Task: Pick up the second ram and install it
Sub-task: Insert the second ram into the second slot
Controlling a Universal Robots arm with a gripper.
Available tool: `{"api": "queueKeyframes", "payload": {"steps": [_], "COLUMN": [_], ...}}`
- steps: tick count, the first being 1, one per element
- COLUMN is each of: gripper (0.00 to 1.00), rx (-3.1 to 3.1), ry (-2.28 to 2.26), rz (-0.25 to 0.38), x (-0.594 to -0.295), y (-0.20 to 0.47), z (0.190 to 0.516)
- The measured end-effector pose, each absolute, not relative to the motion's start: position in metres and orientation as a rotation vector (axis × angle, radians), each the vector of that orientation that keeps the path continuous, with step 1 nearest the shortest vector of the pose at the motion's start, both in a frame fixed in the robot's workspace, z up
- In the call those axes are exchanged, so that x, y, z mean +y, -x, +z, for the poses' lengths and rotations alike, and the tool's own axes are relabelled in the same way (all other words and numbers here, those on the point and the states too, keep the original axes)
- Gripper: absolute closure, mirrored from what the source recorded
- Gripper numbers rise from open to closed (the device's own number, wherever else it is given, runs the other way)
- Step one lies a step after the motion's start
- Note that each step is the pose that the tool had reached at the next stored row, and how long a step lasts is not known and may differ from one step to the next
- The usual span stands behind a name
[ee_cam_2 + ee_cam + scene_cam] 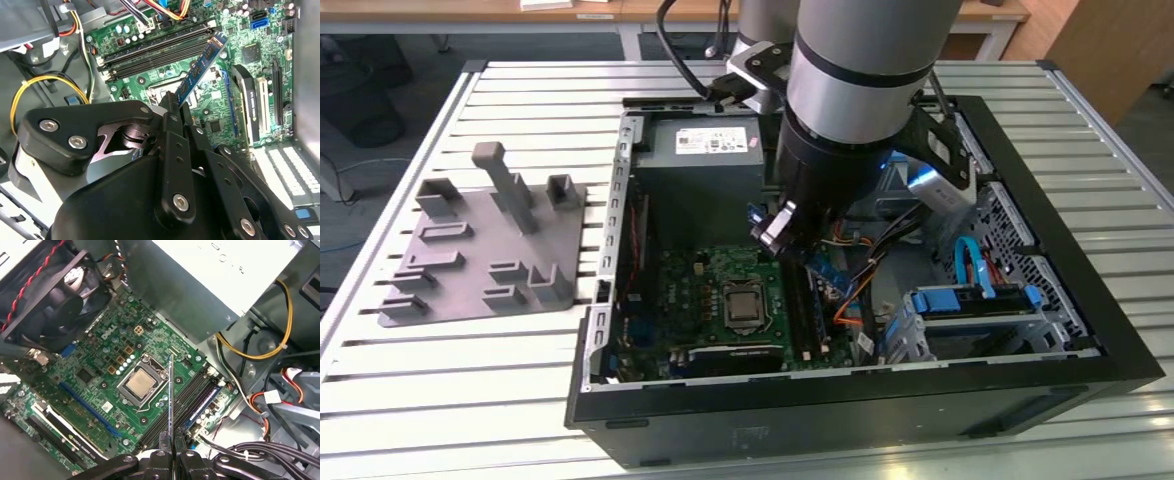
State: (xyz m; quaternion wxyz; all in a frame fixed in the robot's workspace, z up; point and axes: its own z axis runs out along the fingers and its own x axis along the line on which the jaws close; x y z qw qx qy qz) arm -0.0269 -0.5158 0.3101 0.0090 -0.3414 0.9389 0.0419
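One black robot gripper point(171, 441) pinches the long, thin, dark-blue circuit-board ram strip point(200, 67). The strip hangs above the green motherboard point(95, 365), near its silver processor point(139, 384), inside the open black computer case point(854, 405).

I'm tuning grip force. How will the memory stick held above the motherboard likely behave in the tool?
Probably stiff: the second ram juts straight out of the tool without sagging. Likely light, since it looks very thin edge-on in the first wrist view. Because it is held only near its middle, it may pivot if pushed sideways.
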Motion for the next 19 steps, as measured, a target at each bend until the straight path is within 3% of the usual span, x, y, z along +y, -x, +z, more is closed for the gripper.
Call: {"api": "queueKeyframes", "payload": {"steps": [19], "gripper": [0.86], "rx": [3.002], "ry": [0.828], "rz": [0.128], "x": [-0.5158], "y": [0.0269], "z": [0.3091]}}
